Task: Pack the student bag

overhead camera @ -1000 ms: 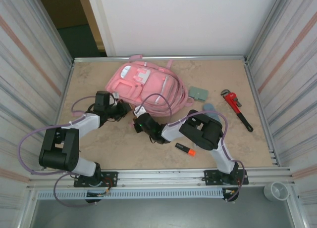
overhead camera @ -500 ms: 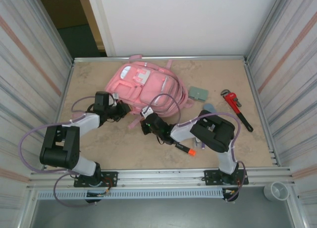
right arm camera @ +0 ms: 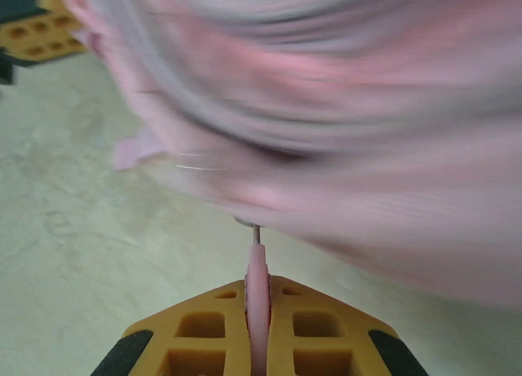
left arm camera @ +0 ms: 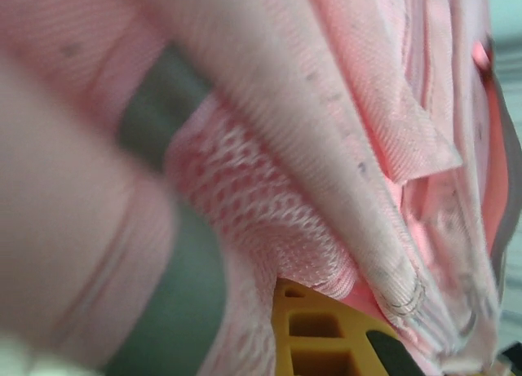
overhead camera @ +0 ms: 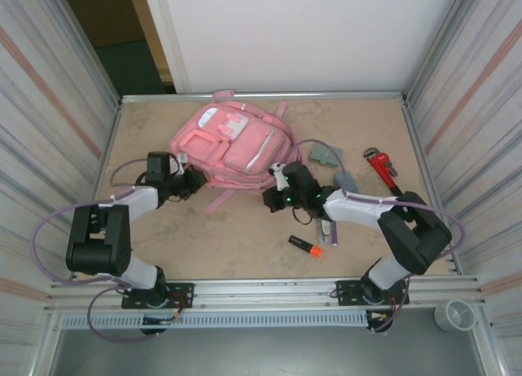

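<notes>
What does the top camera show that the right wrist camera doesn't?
The top view adds the red pipe wrench, the orange marker and the grey-green pouch, all lying on the table to the right of the student bag. The right wrist view adds close detail: the right claw shut on a thin pink pull tab hanging from the bag. Both show the bag, the tan table, the right claw, and the left claw at the bag's edge.
</notes>
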### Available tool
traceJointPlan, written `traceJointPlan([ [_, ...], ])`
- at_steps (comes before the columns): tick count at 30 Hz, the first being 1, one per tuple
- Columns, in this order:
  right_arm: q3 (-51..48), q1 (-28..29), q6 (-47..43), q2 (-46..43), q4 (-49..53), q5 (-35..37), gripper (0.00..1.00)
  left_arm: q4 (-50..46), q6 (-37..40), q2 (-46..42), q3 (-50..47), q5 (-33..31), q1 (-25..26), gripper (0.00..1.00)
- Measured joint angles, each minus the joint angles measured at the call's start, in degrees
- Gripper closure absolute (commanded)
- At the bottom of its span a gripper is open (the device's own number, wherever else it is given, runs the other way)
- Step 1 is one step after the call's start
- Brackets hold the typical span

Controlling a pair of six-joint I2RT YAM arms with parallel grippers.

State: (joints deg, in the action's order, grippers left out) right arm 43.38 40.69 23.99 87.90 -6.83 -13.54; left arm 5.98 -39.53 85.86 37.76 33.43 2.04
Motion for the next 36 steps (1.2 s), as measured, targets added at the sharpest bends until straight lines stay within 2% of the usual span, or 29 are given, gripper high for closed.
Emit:
traceJointPlan([
  [4, -0.44, -3.08, -0.13, -1.95, 7.02, -1.51, 1.00, -0.24, 1.33, 1.51, -0.02, -3.08, -4.66, 1.00],
  [8, -0.28, -1.38, -0.15, -2.93, 10.03, -0.48, 1.00, -1.11, 2.47, 1.70, 0.00, -3.87, -4.61, 1.00],
  [12, 2.69, -1.84, 1.53, -3.23, 15.30, 3.72, 1.00, -1.95, 4.09, 1.70, 0.02, -4.39, -4.52, 1.00],
  [13, 3.52, -2.29, 2.21, -3.23, 16.15, 4.15, 1.00, -2.10, 4.55, 1.70, 0.02, -4.55, -4.50, 0.89],
  [15, 4.52, -2.51, 2.80, -3.23, 16.39, 4.24, 1.00, -2.27, 5.79, 1.81, 0.31, -4.96, -4.50, 0.59],
  [16, 4.74, -2.14, 2.82, -3.23, 16.35, 4.13, 1.00, -1.73, 6.19, 1.81, 0.31, -5.77, -4.57, 0.51],
  [18, 5.38, -0.42, 2.71, -3.23, 16.44, 2.80, 1.00, 0.09, 7.13, 1.07, -0.13, -8.02, -4.50, 0.38],
  [20, 6.38, 1.68, 2.56, -3.23, 16.35, 1.22, 1.00, 1.53, 8.72, -1.70, -1.51, -11.43, -3.23, 0.34],
  [23, 7.69, 3.08, 2.64, -3.23, 15.91, -2.45, 1.00, 3.30, 13.16, -8.57, -3.72, -16.09, 1.57, 0.33],
  [26, 8.83, 1.62, 3.10, -2.95, 15.87, -7.04, 1.00, 8.92, 18.88, -14.91, -6.08, -16.50, 7.89, 0.34],
  [31, 9.57, -1.57, 4.37, -2.03, 15.96, -13.14, 1.00, 15.41, 31.36, -18.10, -8.59, -12.66, 17.70, 0.36],
  [36, 10.12, -2.91, 5.05, -1.60, 16.55, -16.79, 1.00, 18.10, 42.91, -15.76, -9.38, -4.15, 21.35, 0.41],
])
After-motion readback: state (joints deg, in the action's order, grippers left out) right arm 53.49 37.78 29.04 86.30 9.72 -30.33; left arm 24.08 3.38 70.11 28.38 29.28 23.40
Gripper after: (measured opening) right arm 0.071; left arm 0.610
